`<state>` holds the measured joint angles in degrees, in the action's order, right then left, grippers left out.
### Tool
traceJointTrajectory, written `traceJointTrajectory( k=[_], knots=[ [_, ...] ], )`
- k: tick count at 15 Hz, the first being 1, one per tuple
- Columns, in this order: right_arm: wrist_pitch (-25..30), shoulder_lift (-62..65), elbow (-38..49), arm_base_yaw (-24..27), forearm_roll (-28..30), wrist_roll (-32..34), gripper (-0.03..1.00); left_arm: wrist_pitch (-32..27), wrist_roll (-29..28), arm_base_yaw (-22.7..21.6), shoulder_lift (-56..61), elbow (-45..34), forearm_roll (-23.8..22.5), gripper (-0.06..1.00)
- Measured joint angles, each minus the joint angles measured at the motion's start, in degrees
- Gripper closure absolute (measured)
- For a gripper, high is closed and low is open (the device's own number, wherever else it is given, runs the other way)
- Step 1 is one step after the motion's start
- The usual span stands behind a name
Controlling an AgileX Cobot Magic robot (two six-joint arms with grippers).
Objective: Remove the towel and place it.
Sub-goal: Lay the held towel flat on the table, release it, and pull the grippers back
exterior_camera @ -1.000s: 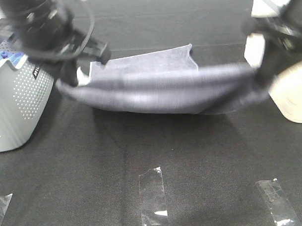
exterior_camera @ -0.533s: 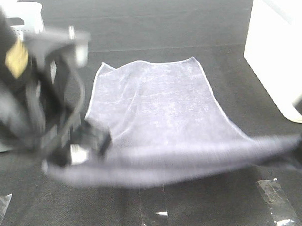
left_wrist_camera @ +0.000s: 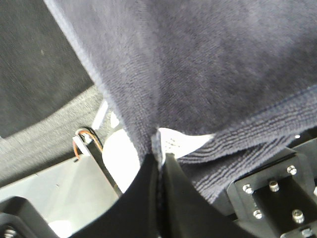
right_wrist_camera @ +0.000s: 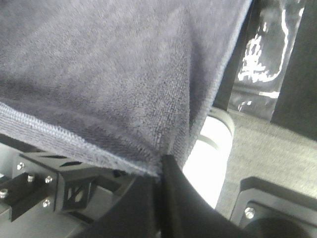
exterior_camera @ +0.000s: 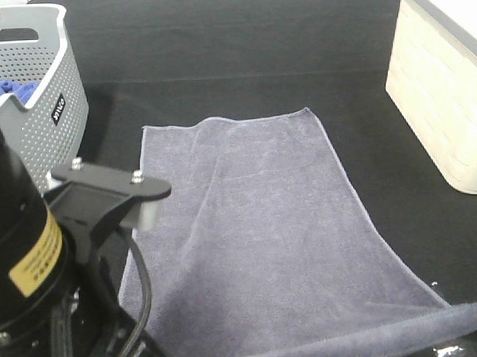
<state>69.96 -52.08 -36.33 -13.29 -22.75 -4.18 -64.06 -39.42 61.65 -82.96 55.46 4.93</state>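
Observation:
The slate-grey towel (exterior_camera: 256, 225) lies spread flat on the black table, its far edge toward the back and its near hem lifted off the surface along the front edge. My left gripper (left_wrist_camera: 159, 171) is shut on the towel's (left_wrist_camera: 198, 74) near left corner, beside a white label. My right gripper (right_wrist_camera: 163, 171) is shut on the towel's (right_wrist_camera: 109, 74) near right corner. In the exterior view the left arm (exterior_camera: 38, 272) fills the lower left and hides that corner; the right gripper is out of frame.
A grey perforated basket (exterior_camera: 51, 91) holding a bright blue cloth (exterior_camera: 4, 93) stands at the back left. A cream basket (exterior_camera: 447, 101) stands at the right edge. Clear tape (right_wrist_camera: 262, 54) is stuck on the table near the front.
Both arms have pulled the towel toward the front, so it went from a hanging band to lying spread flat. The left arm has come close under the camera.

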Motion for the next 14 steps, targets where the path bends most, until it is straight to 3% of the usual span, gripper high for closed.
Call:
traceJointTrajectory(
  k=[4, 5, 7, 9, 10, 12, 14],
  knots=[
    [0.0, 0.0, 1.6, 0.0, -0.6, 0.3, 0.97, 0.7, -5.0, 0.1, 0.0, -1.1, 1.2, 0.94],
    [-0.1, 0.0, 1.6, 0.1, 1.2, 0.3, 0.93, -1.2, -5.4, 0.1, 0.0, -1.4, 0.7, 0.89],
    [-0.1, 0.0, 1.6, 0.3, 3.3, 0.4, 0.75, -4.0, -5.9, 0.1, 0.0, -2.0, 0.5, 0.64],
    [-0.1, 0.0, 1.6, 0.4, 4.1, 0.4, 0.44, -5.1, -5.7, 0.1, 0.0, -2.1, 0.5, 0.32],
    [-0.1, 0.0, 1.6, 0.5, 4.1, 0.4, 0.33, -5.1, -5.3, 0.1, 0.0, -2.1, 0.5, 0.23],
    [-0.1, 0.0, 1.6, 0.5, 4.2, 0.4, 0.24, -5.1, -5.0, 0.1, 0.0, -2.1, 0.5, 0.19],
    [-0.1, 0.0, 1.6, 0.5, 4.2, 0.4, 0.22, -5.2, -4.9, 0.1, 0.0, -2.1, -0.7, 0.19]
  ],
)
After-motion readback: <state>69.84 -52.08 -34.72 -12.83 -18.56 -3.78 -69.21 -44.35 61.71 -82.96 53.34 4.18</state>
